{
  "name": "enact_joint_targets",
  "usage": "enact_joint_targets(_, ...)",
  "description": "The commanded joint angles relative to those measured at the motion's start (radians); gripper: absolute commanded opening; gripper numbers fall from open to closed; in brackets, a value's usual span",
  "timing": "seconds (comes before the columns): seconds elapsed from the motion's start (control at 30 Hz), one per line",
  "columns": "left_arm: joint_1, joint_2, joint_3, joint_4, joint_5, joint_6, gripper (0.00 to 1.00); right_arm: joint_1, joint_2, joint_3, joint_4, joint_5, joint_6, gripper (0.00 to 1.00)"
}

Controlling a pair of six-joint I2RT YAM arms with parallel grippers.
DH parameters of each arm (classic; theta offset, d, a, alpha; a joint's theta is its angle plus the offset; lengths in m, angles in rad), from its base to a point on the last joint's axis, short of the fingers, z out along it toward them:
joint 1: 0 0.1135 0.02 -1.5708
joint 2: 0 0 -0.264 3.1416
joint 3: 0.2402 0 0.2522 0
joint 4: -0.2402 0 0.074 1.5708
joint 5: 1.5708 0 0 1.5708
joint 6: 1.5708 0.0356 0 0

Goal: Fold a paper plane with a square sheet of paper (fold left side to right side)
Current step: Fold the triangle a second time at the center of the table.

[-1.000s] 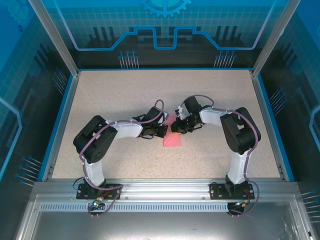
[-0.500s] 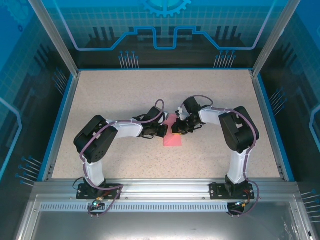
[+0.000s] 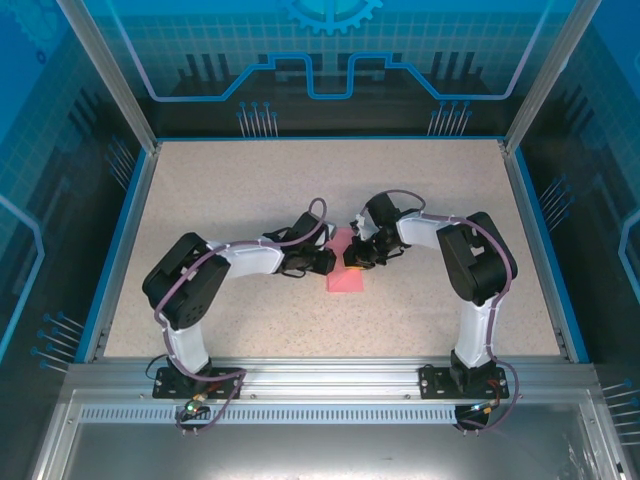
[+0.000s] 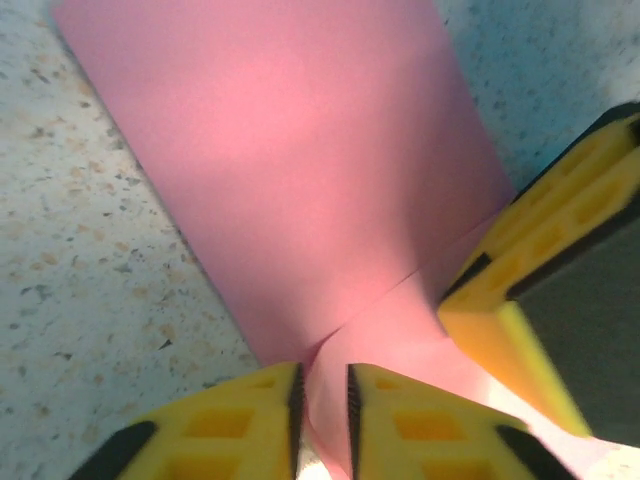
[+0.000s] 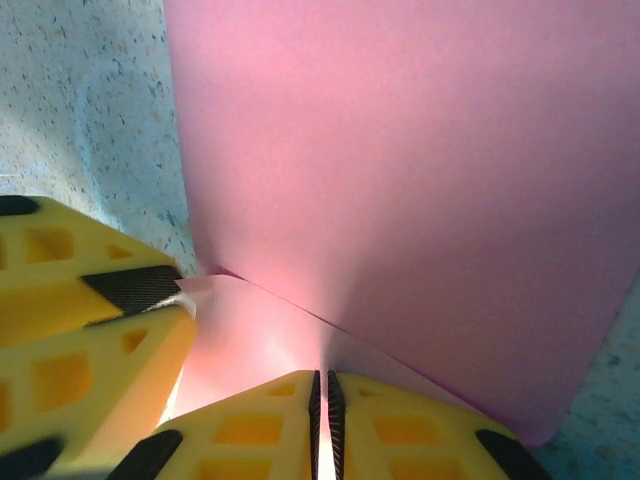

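Observation:
The square sheet of paper (image 3: 346, 276) lies pink side up mid-table as a narrow rectangle, its far end lifted between the two grippers. My left gripper (image 3: 326, 262) is at the sheet's left edge. In the left wrist view its jaws (image 4: 323, 405) are slightly apart and opening at a raised fold of the paper (image 4: 300, 170). My right gripper (image 3: 357, 257) is at the sheet's far right. In the right wrist view its jaws (image 5: 322, 415) are pinched shut on the paper (image 5: 400, 160), whose corner is also between the left fingers (image 5: 95, 310).
The speckled table (image 3: 250, 190) is ringed by a blue rim, with metal posts at the corners. The two grippers stand almost touching over the sheet; the right finger (image 4: 545, 270) crowds the left wrist view.
The raised part of the paper has settled lower and flatter. The right gripper has barely moved. Only the right gripper keeps its hold; the left is opening.

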Motion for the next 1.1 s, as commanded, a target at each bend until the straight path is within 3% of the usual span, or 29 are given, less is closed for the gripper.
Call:
enact_joint_targets(0.0,0.0,-0.094,-0.005,-0.043,0.024,-0.002,0.26,0.006,0.046,-0.006,-0.059,0.05,-0.011,0.15)
enact_joint_targets(0.13,0.001,-0.146,-0.022,-0.061,0.083,-0.014,0.27,0.006,0.045,-0.007,-0.057,0.048,-0.011,0.15)
enact_joint_targets(0.47,0.0,-0.086,-0.03,-0.004,0.423,-0.086,0.25,0.006,0.047,-0.008,-0.06,0.044,-0.015,0.15)
enact_joint_targets(1.07,0.0,0.031,-0.039,-0.032,0.381,-0.095,0.23,0.006,0.046,-0.009,-0.067,0.048,-0.019,0.15)
